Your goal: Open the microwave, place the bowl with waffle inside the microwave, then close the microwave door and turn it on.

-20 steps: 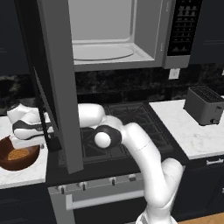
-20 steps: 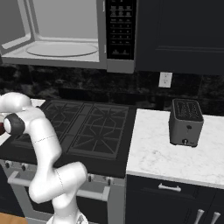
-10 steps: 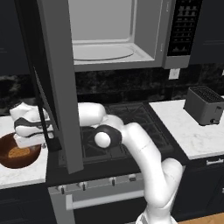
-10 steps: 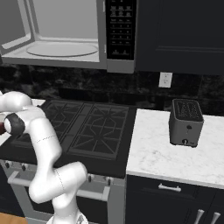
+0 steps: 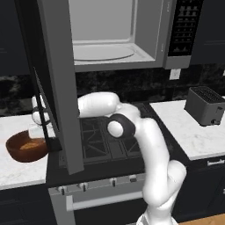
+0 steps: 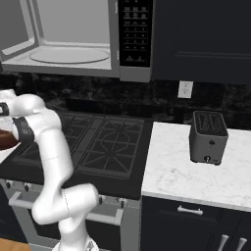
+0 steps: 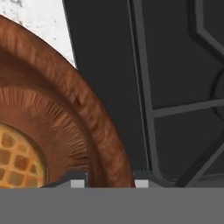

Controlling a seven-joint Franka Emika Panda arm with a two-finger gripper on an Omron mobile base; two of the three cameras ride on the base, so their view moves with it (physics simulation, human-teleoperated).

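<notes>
The microwave (image 5: 176,35) hangs above the stove with its cavity and turntable (image 5: 103,52) exposed. The microwave door (image 5: 57,88) stands swung wide toward me. Above the left counter my gripper holds the reddish-brown bowl (image 5: 24,149) with the waffle (image 5: 30,145) in it. My gripper (image 5: 37,134) reaches down to the bowl's right rim, partly hidden by the door. In the hand view the gripper (image 7: 109,183) straddles the rim of the bowl (image 7: 87,118), one fingertip against each side. The waffle (image 7: 17,157) lies inside at the left. A sliver of the bowl (image 6: 6,139) shows by the hand.
A black gas stove (image 5: 101,140) lies right of the bowl, its grates (image 7: 175,87) close by the rim. A dark grey toaster (image 5: 204,105) stands on the right marble counter (image 6: 196,181). The open door hangs low between the bowl and the stove.
The jaws have narrowed onto the bowl's rim. The arm has risen and moved right toward the stove, and the bowl has moved with it; the door stays where it was.
</notes>
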